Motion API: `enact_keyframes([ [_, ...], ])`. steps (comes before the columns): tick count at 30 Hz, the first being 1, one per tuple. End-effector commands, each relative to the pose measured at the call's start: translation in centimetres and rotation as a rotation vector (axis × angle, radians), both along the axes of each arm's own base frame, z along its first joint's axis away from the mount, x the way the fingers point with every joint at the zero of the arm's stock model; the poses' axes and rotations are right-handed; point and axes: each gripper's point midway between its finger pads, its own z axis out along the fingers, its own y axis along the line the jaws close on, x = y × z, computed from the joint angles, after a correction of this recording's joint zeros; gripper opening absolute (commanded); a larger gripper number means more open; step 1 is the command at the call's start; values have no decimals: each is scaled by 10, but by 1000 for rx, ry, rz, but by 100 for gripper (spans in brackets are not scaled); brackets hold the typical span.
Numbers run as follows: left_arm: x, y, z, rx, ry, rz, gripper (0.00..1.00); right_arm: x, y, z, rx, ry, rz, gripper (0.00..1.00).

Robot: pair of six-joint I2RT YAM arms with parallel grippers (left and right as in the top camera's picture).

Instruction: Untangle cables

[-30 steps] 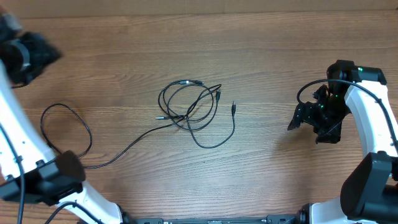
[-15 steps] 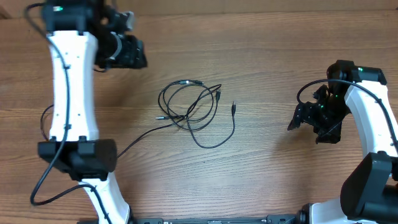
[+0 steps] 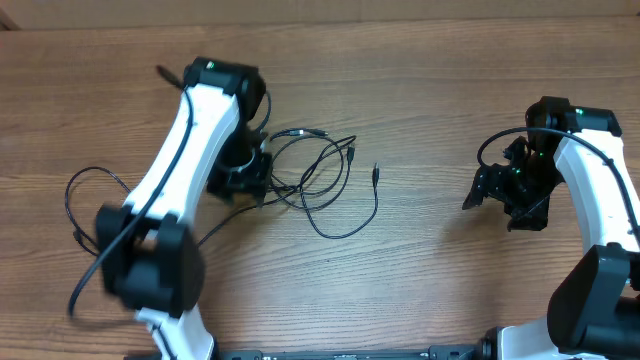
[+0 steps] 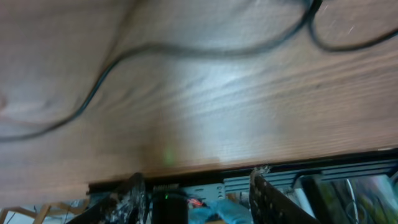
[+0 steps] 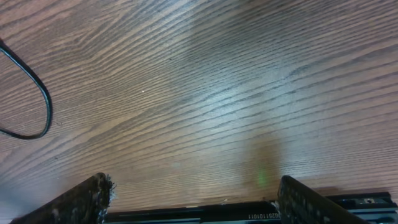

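On the wood-grain table (image 3: 420,80), cables (image 3: 300,188) looped, left gripper (image 4: 196,178) parted, empty, right gripper (image 5: 194,182) wide.

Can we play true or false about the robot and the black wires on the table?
1. The cables lie on a wooden table. True.
2. The cables are red. False: they are black.
3. The right pincer holds a cable. False: it is open and empty, off to the right of the bundle.
4. The left arm stretches to the bundle's left edge. True.
5. The left pincer is squeezed shut on a cable. False: its jaws stand apart with nothing between them.
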Motion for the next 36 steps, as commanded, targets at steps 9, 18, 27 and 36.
enact_keyframes([
  [9,-11,7,71,-142,-693,45,77,5,-1,6,0,-35,-1,84],
  [18,44,-18,33,-244,-868,-28,82,6,-1,6,-1,-37,0,84],
  [27,51,-39,-55,-266,-626,-148,78,6,-1,6,-1,-39,-1,84],
  [36,35,-53,-100,-324,-452,-170,51,6,-1,6,-1,-38,0,84],
])
